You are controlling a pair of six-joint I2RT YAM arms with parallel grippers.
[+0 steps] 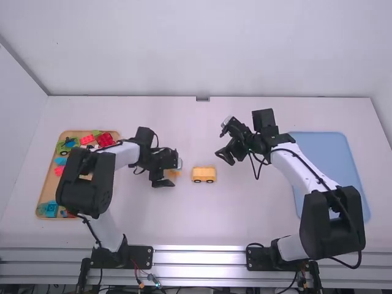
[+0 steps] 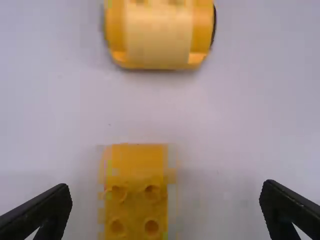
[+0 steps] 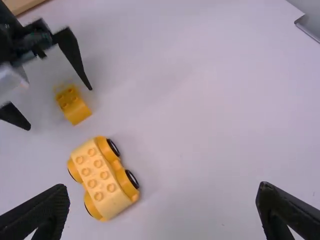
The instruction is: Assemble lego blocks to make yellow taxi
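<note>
On the white table (image 1: 245, 214), a shallow light-wood tray (image 1: 49, 177) of red, green and blue plastic blocks (image 1: 105, 139) lies at the left; the black two-finger left gripper (image 1: 174, 171) is at a small yellow plastic block (image 1: 175, 174), partly hidden; just right of that sits a yellow wheeled plastic car base (image 1: 204, 174); the black two-finger right gripper (image 1: 222, 140), fingers parted, hangs farther right; a flat blue rectangular mat (image 1: 331, 153) lies at the far right, partly behind the right arm (image 1: 300, 166).
</note>
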